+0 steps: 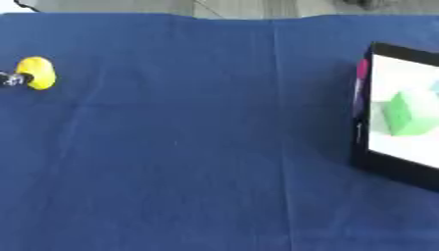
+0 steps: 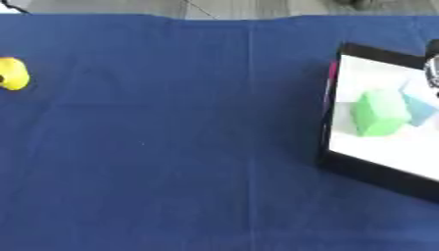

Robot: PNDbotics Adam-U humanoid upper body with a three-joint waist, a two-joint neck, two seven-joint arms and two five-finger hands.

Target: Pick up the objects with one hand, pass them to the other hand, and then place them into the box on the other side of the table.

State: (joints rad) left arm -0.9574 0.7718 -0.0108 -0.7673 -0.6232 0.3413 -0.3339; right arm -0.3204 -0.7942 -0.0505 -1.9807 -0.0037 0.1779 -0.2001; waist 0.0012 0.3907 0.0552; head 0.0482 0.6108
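Observation:
A yellow rounded object [image 1: 36,72] lies on the blue cloth at the far left. A small dark and silver part of my left hand [image 1: 10,79] shows at the picture's left edge, touching the object's left side; the rest of the hand is out of view. On the right stands a black-rimmed box [image 2: 332,122] with a white floor. It holds a green block [image 2: 377,112] and a light blue block [image 2: 418,109], and a pink thing [image 1: 362,68] sits at its left wall. A blurred dark and silver bit of my right hand [image 2: 433,66] shows at the right edge above the box.
Blue cloth [image 1: 197,147] covers the whole table, with fold lines running front to back. The table's far edge runs along the top, with grey floor beyond it.

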